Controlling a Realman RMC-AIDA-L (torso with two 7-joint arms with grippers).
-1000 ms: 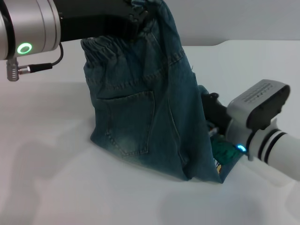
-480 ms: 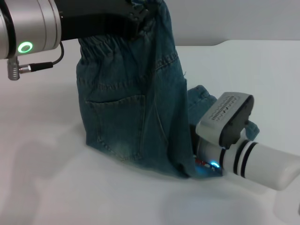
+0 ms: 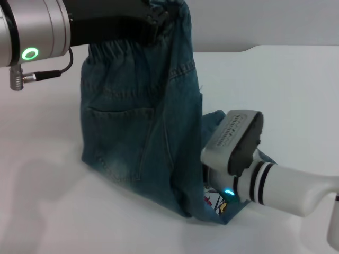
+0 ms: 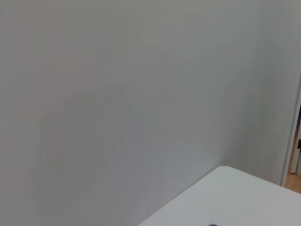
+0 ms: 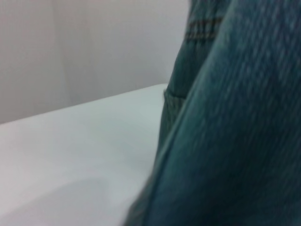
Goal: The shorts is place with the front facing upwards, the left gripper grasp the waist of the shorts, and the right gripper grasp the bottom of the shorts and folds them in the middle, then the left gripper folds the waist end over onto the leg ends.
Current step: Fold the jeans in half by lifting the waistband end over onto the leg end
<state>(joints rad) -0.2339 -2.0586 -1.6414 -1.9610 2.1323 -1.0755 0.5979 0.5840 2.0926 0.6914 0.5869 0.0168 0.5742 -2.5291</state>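
Observation:
Blue denim shorts [image 3: 132, 121] hang in the head view, back pocket showing. Their elastic waist is bunched at the top, where my left gripper [image 3: 161, 18] is shut on it, high above the table. The leg ends rest low on the table at the right. There my right gripper [image 3: 212, 198] reaches into the hem, its fingers covered by denim and shut behind it. The right part of the right wrist view is filled by the shorts [image 5: 235, 117] close up. Neither the shorts nor any fingers appear in the left wrist view.
The white table [image 3: 53, 211] spreads around the shorts on all sides. Its far edge meets a plain wall. The left wrist view shows that wall and one table corner [image 4: 235, 197].
My right gripper has moved left along the table, pushing the denim with it. The hanging shorts have swung left. The left gripper has stayed up high.

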